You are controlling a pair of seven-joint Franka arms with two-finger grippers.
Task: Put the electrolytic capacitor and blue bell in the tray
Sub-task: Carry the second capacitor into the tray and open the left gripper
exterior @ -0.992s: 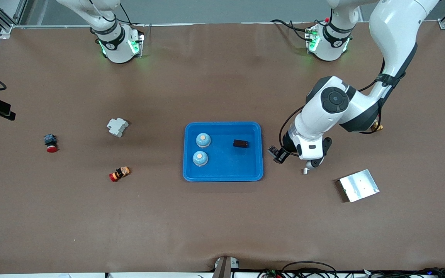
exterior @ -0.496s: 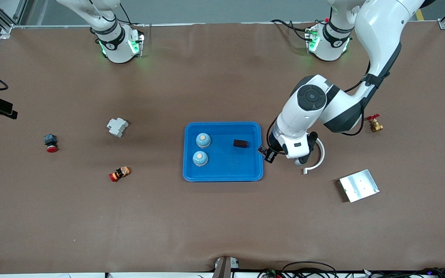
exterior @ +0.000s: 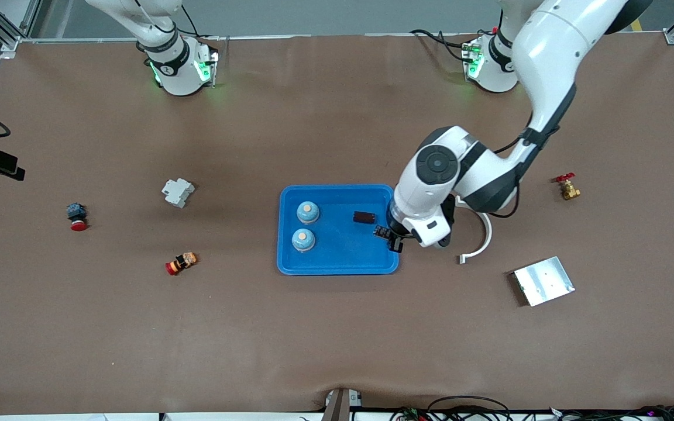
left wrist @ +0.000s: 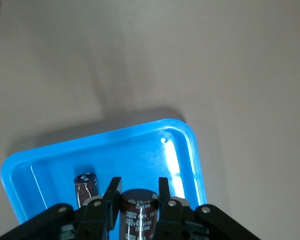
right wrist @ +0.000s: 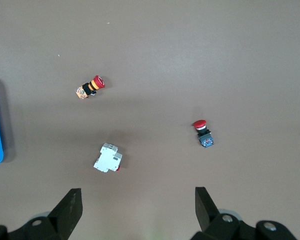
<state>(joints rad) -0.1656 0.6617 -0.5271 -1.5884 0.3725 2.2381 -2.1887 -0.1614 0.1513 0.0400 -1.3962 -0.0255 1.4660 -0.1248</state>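
Observation:
The bright-blue tray (exterior: pixel 343 252) lies mid-table. In it stand two blue bells (exterior: pixel 308 212) (exterior: pixel 303 239) and a dark brown electrolytic capacitor (exterior: pixel 364 217) lies on its side. My left gripper (exterior: pixel 388 237) hangs over the tray's rim at the left arm's end. In the left wrist view it (left wrist: pixel 138 187) is shut on a second brown capacitor (left wrist: pixel 139 212), with the tray's capacitor (left wrist: pixel 86 187) and the tray's rim (left wrist: pixel 191 150) below. My right gripper (right wrist: pixel 137 195) is open and empty, high over the table at the right arm's end; the front view shows only part of it, at the left edge.
A white circuit breaker (exterior: pixel 178 192), a red push button (exterior: pixel 76 216) and a red-orange switch (exterior: pixel 181 262) lie toward the right arm's end. A white curved part (exterior: pixel 478 241), a silver plate (exterior: pixel 543 280) and a brass valve (exterior: pixel 567 187) lie toward the left arm's end.
My left gripper has carried the capacitor from beside the tray to over its rim. The white curved part and the brass valve have come into view. The right arm has not moved.

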